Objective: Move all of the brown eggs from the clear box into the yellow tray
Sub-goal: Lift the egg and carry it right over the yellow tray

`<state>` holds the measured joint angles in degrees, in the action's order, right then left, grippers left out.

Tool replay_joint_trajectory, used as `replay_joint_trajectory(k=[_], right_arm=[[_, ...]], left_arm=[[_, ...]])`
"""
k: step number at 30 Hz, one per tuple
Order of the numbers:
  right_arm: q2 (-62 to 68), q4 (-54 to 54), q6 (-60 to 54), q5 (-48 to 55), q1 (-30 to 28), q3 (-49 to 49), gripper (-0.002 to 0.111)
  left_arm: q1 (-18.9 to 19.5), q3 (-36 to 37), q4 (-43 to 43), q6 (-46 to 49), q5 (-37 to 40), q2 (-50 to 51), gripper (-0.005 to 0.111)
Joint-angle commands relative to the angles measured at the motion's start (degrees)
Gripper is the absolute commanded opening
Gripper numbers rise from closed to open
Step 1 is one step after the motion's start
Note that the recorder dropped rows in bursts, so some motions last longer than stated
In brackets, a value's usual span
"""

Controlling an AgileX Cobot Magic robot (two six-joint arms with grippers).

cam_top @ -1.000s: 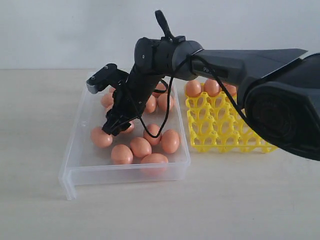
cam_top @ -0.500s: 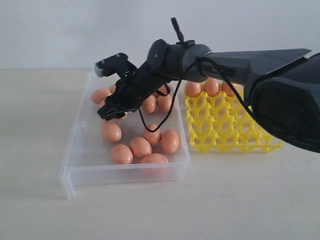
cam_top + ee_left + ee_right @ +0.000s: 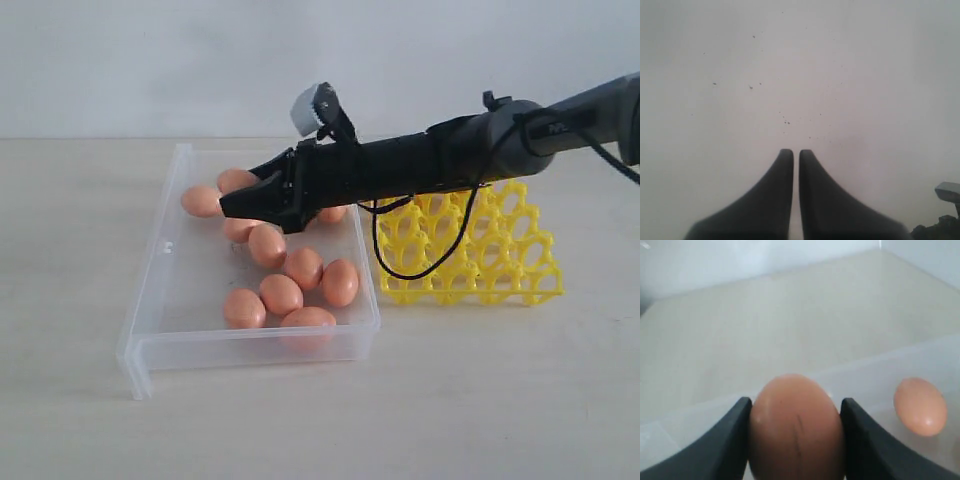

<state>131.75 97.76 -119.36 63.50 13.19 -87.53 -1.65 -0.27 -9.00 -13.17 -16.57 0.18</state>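
Observation:
My right gripper [image 3: 796, 401] is shut on one of the brown eggs [image 3: 795, 430], with a dark finger pressed against each side of it. In the exterior view this gripper [image 3: 240, 203] reaches level from the right and hovers above the far left part of the clear box [image 3: 160, 290]; its fingers mostly hide the held egg there. Several more brown eggs [image 3: 281, 294] lie loose on the box floor, one [image 3: 202, 200] just past the fingertips. The yellow tray [image 3: 470, 255] stands right of the box, its far row covered by the arm. My left gripper [image 3: 796, 152] is shut and holds nothing.
The box and the tray rest on a pale tabletop [image 3: 320, 420] before a white wall. The right arm's black cable [image 3: 400, 270] loops down over the tray's near left cups. The left wrist view has the shut fingers before a speckled pale surface, and part of a dark and grey device at the lower right.
The right arm went from reaching steeply down into the box to lying nearly level, lifting the gripper off the box floor with an egg. Loose eggs near it shifted.

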Motion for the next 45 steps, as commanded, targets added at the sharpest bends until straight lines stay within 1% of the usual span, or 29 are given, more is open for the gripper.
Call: replay_joint_trajectory(k=[1, 5, 6, 9, 10, 14, 16, 18, 22, 23, 27, 30, 31, 33, 35, 36, 37, 38, 39, 40, 41, 42, 43, 44, 45], right_arm=[[-2.24, 2.19, -2.65, 6.46, -3.44, 0.84, 0.0], [-6.21, 2.19, -2.65, 6.46, -5.75, 1.77, 0.0], [-7.14, 2.19, -2.65, 4.4, -6.05, 2.14, 0.0], [-10.17, 2.19, -2.65, -11.69, -6.64, 3.0, 0.0], [-10.67, 0.53, -2.65, -17.14, -6.64, 3.0, 0.0], [-11.07, -5.75, -2.65, -32.85, -6.04, 3.0, 0.0], [-11.07, -6.95, -2.65, -38.27, -5.7, 3.0, 0.0], [-11.07, -7.58, -2.65, -40.05, -5.72, 2.88, 0.0], [-11.07, -8.25, -2.65, -38.91, -5.54, 2.88, 0.0], [-11.07, -8.25, -2.65, -40.64, -5.31, 2.88, 0.0], [-11.98, -10.74, -2.65, -56.44, -4.37, 2.75, 0.0], [-12.8, -12.82, -2.65, -65.96, -4.62, 2.85, 0.0], [-12.97, -13.76, -2.65, -70.51, -4.62, 2.85, 0.0], [-13.22, -18.51, -0.57, -79.46, -4.62, 2.85, 0.0], [-13.27, -27.36, 9.36, -85.42, -4.62, 3.13, 0.0], [-13.48, -32.47, 15.99, -86.22, -4.62, 3.55, 0.0], [-13.95, -40.84, 26.66, -86.23, -4.62, 4.41, 0.0], [-14.47, -52.05, 40.19, -86.23, -4.62, 5.68, 0.0], [-14.8, -63.0, 56.58, -87.13, -4.62, 7.37, 0.0], [-15.24, -77.86, 74.14, -90.21, -4.62, 9.63, 0.0], [-15.71, -91.38, 89.67, -95.82, -4.73, 12.47, 0.0], [-15.85, -102.67, 100.12, -103.21, -5.41, 15.05, 0.0], [-15.85, -111.53, 112.37, -111.57, -6.14, 18.69, 0.0], [-15.85, -117.65, 118.24, -119.69, -7.06, 20.87, 0.0], [-15.58, -120.68, 122.12, -125.08, -7.65, 22.82, 0.0]], left_arm=[[-0.24, 0.27, 0.42, -0.23, 0.07, -0.18, 0.004], [-0.24, 0.27, 0.42, -0.23, 0.07, -0.18, 0.004], [-0.24, 0.27, 0.42, -0.23, 0.07, -0.18, 0.004], [-0.24, 0.27, 0.42, -0.23, 0.07, -0.18, 0.004], [-0.24, 0.27, 0.42, -0.23, 0.07, -0.18, 0.004], [-0.24, 0.27, 0.42, -0.23, 0.07, -0.18, 0.004], [-0.24, 0.27, 0.42, -0.23, 0.07, -0.18, 0.004], [-0.24, 0.27, 0.42, -0.23, 0.07, -0.18, 0.004], [-0.24, 0.27, 0.42, -0.23, 0.07, -0.18, 0.004], [-0.24, 0.27, 0.42, -0.23, 0.07, -0.18, 0.004], [-0.24, 0.27, 0.42, -0.23, 0.07, -0.18, 0.004], [-0.24, 0.27, 0.42, -0.23, 0.07, -0.18, 0.004], [-0.24, 0.27, 0.42, -0.23, 0.07, -0.18, 0.004], [-0.24, 0.27, 0.42, -0.23, 0.07, -0.18, 0.004], [-0.24, 0.27, 0.42, -0.23, 0.07, -0.18, 0.004], [-0.24, 0.27, 0.42, -0.23, 0.07, -0.18, 0.004], [-0.24, 0.27, 0.42, -0.23, 0.07, -0.18, 0.004], [-0.24, 0.27, 0.42, -0.23, 0.07, -0.18, 0.004], [-0.24, 0.27, 0.42, -0.23, 0.07, -0.18, 0.004], [-0.24, 0.27, 0.42, -0.23, 0.07, -0.18, 0.004], [-0.24, 0.27, 0.42, -0.23, 0.32, -0.18, 0.004], [-0.24, 0.27, 0.42, -0.23, 0.32, -0.18, 0.004], [-0.24, 0.27, 0.42, -0.23, 0.32, -0.18, 0.004], [-0.24, 0.27, 0.42, -0.23, 0.32, -0.18, 0.004], [-0.24, 0.27, 0.42, -0.23, 0.32, -0.18, 0.004]])
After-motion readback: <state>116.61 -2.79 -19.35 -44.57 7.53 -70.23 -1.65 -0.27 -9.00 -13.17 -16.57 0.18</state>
